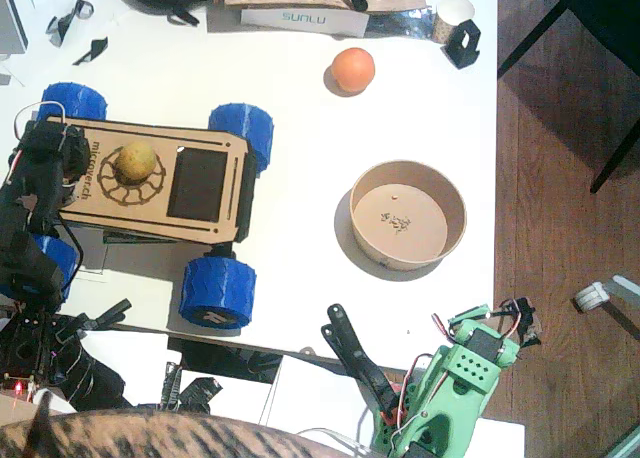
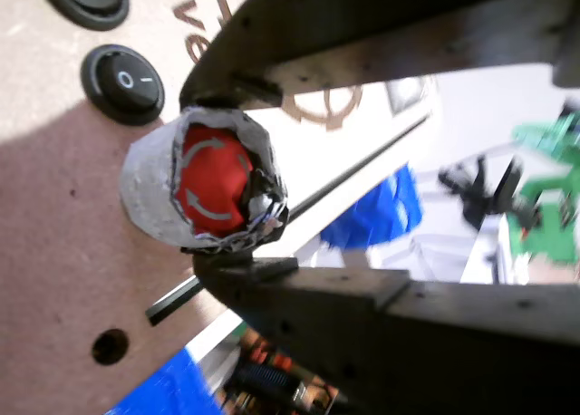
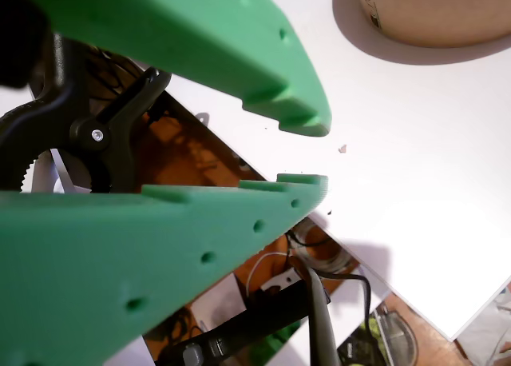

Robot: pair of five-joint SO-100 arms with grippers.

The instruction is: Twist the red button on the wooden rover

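The wooden rover [image 1: 150,183] lies on the white counter [image 1: 300,128] and serves as the landmark; at its left end the black left hand [image 1: 50,153] hangs over the deck, and in a wrist view the left hand [image 2: 237,181] has its two dark jaws pressed on opposite sides of the red button [image 2: 210,181], clamped on the crumpled silver-grey collar around it. The red button sits on the plywood just beside two black rocker switches [image 2: 122,82], near the lettering; its red face carries curved arrows, so it likely turns about its own axis.

It looks small, rigid and fixed to the deck; the collar seems like thin wrinkled foil or tape, probably soft and liable to slip or tear, so a firm squeeze across the collar's sides, low and square, is the sensible hold; the rover on its blue wheels [image 1: 217,291] may roll under a hard twist.

Right of the rover stands a tan bowl [image 1: 408,214]; below it the green right hand [image 3: 303,154] rests with jaws apart, holding nothing.
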